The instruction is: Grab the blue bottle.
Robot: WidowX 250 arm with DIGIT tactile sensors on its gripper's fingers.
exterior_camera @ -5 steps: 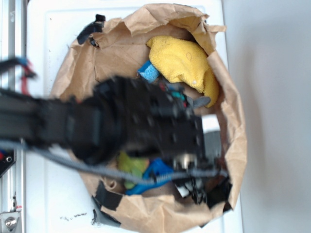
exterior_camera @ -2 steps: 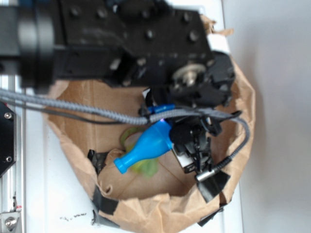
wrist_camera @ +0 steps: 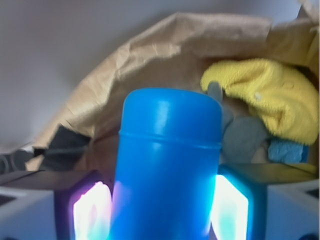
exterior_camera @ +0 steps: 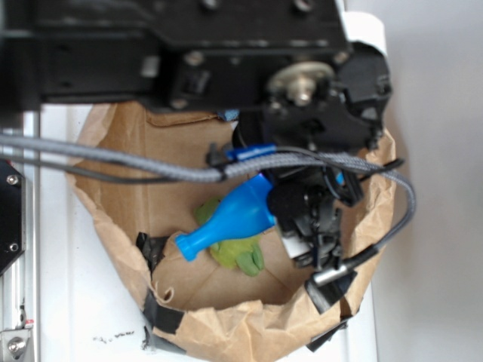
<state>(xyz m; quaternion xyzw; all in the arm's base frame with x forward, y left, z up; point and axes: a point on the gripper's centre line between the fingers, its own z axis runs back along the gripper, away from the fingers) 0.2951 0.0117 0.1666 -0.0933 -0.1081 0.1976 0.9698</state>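
Paper bag (exterior_camera: 226,320) interior | blue bottle (exterior_camera: 230,220) — clamped between both fingers (wrist_camera: 90,215)

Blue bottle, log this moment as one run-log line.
gripper: shut on bottle | bottle: held over paper bag, neck pointing away from fingers | under it: green toy | task: bottle grasped

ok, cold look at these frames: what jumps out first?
The blue bottle fills the middle of the wrist view, clamped between the gripper pads, which glow at either side. From the exterior view it hangs tilted, neck pointing lower left, above a green toy on the floor of the brown paper bag. Behind it in the wrist view, a yellow cloth lies at the upper right.
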